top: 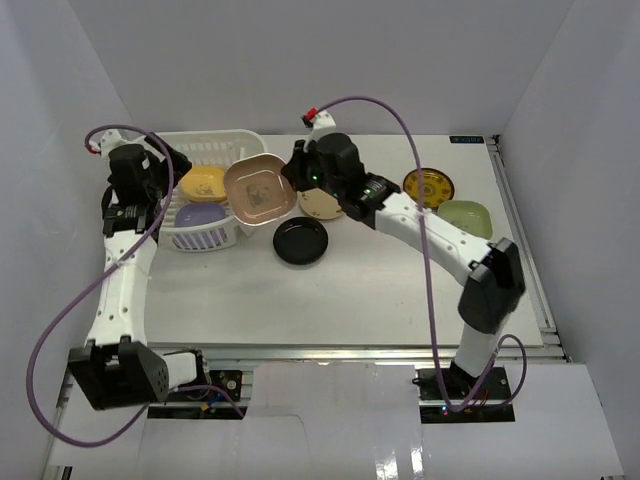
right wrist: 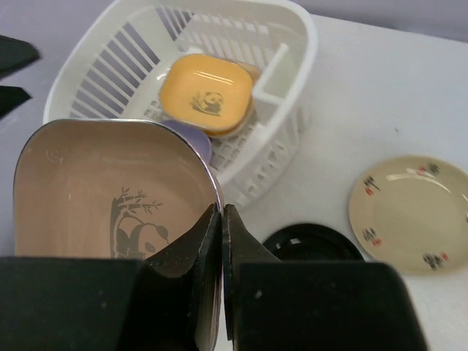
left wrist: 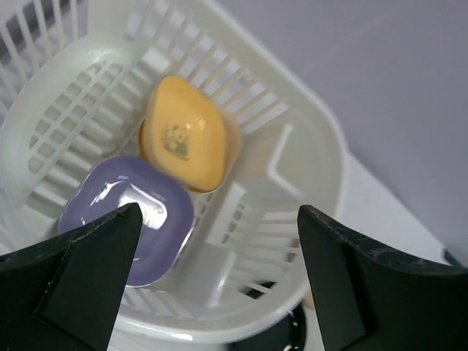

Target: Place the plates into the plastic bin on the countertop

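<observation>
The white slotted plastic bin (top: 225, 145) stands at the back left of the countertop (top: 380, 290). In it lie a yellow plate (top: 203, 183) and a lavender plate (top: 200, 215), also seen as the yellow plate (left wrist: 191, 135) and lavender plate (left wrist: 128, 216) in the left wrist view. My left gripper (left wrist: 217, 219) hangs open above the bin, holding nothing. My right gripper (right wrist: 221, 212) is shut on the rim of a pinkish-tan square panda plate (right wrist: 95, 190), held in the air beside the bin's right side (top: 260, 190).
On the table lie a black round plate (top: 301, 241), a cream round plate (right wrist: 413, 212) partly under the right arm, a brown-and-yellow patterned plate (top: 429, 185) and a light green plate (top: 465, 218). Walls close in the back and both sides.
</observation>
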Motion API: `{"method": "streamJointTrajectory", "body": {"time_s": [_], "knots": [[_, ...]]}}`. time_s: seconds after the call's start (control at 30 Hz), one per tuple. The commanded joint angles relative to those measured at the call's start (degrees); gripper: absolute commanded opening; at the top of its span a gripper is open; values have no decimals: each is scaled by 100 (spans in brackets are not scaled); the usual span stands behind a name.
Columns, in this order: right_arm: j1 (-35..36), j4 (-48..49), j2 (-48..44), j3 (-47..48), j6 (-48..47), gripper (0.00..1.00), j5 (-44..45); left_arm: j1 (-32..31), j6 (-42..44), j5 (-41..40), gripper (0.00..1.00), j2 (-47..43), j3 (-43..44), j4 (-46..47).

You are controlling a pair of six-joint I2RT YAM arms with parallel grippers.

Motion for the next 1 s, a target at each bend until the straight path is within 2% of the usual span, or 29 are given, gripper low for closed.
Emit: {"method": "streamJointTrajectory", "body": {"time_s": [0.0, 0.03, 0.07, 0.1, 0.2, 0.37, 0.4, 0.43, 0.47, 0.5, 0.57, 0.7, 0.77, 0.8, 0.83, 0.87, 0.9, 0.93, 0.97], "knots": [[171, -94, 1178, 1631, -270, 8, 137, -7, -157, 535, 98, -1050, 197, 329], [223, -190, 1489, 2070, -306, 8, 154, -15, -202, 677, 98, -1435, 197, 391], [302, -365, 1832, 2980, -341, 8, 215, -7, -246, 791, 98, -1630, 127, 417], [329, -445, 2496, 3441, -358, 8, 216, -7, -281, 1071, 98, -1798, 92, 444], [373, -394, 3579, 4777, -271, 8, 198, -68, -246, 1582, 98, -2142, 83, 242], [470, 809, 4075, 4272, 248, 9, 102, -323, -18, 2075, 98, -2221, -93, 119], [505, 732, 4172, 4481, 239, 15, 75, -323, -17, 2128, 98, -2204, -119, 110], [549, 618, 4234, 4640, 196, 40, -21, -340, 0, 2311, 98, -2178, -120, 110], [549, 548, 4191, 4728, 186, 54, -30, -332, -9, 2426, 98, -2099, -102, 101], [540, 625, 4051, 4572, 99, 73, -13, -332, -61, 2671, 98, -2055, -67, 92], [497, 836, 3413, 4195, 11, 79, 40, -332, -158, 2882, 98, -1984, -67, 101], [41, 995, 2084, 3036, 54, 77, -13, -533, -430, 3314, 98, -1809, -67, 267], [-275, 1039, 1030, 1693, -77, 74, 258, -1067, -483, 3202, 96, -1564, -93, 329], [-416, 1117, 617, 470, -103, 66, 791, -1784, -448, 2983, 96, -1440, -102, 347], [-583, 1162, -161, -186, 70, 60, 1022, -2174, -326, 2476, 96, -1300, -85, 347], [-1116, 1206, -526, -837, 272, 53, 1207, -2908, -282, 2227, 96, -950, -67, 347], [-1478, 1215, -1243, -2070, 500, 52, 1218, -3229, -272, 2025, 96, -773, -58, 373], [-1812, 1215, -1615, -2657, 685, 52, 1296, -3493, -272, 1849, 96, -588, -67, 434], [-2520, 1215, -1941, -3211, 896, 52, 1445, -3713, -255, 1534, 95, -395, -84, 592]]}}
